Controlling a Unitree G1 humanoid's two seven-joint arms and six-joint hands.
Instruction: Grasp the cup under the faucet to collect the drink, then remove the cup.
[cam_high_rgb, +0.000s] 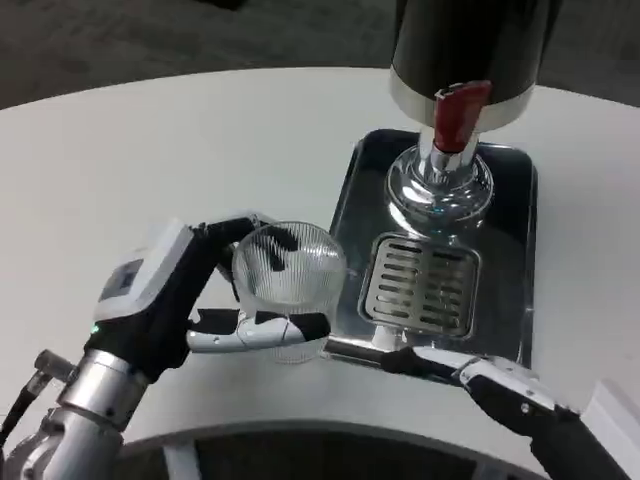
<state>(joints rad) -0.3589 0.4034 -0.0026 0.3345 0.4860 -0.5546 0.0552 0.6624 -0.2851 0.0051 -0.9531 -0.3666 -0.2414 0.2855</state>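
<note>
- The cup (289, 285), a clear ribbed glass, was at about 9 o'clock from the drain grate (420, 285), just beside the left edge of the steel tray (348, 215), apart from the faucet. I could not tell whether its base touched the table, and I could see no drink in it.
- The tray held the dispenser (470, 50), whose chrome base (440, 190) sat at 12 o'clock from the grate, with the red faucet lever (458, 118) above it.
- My left hand (185, 290) was wrapped around the cup: dark fingers (275, 238) curled over the far side of the rim, and the thumb (262, 330) pressed along the near side, so it gripped the glass.
- The left forearm ran in from 7 o'clock, the hand's white back facing up and left.
- My right hand (470, 372) lay at 6 o'clock from the grate, by the tray's near rim, a long finger stretched flat towards 9 o'clock. It held nothing that I could see; I could not tell how far its other fingers were spread.
</note>
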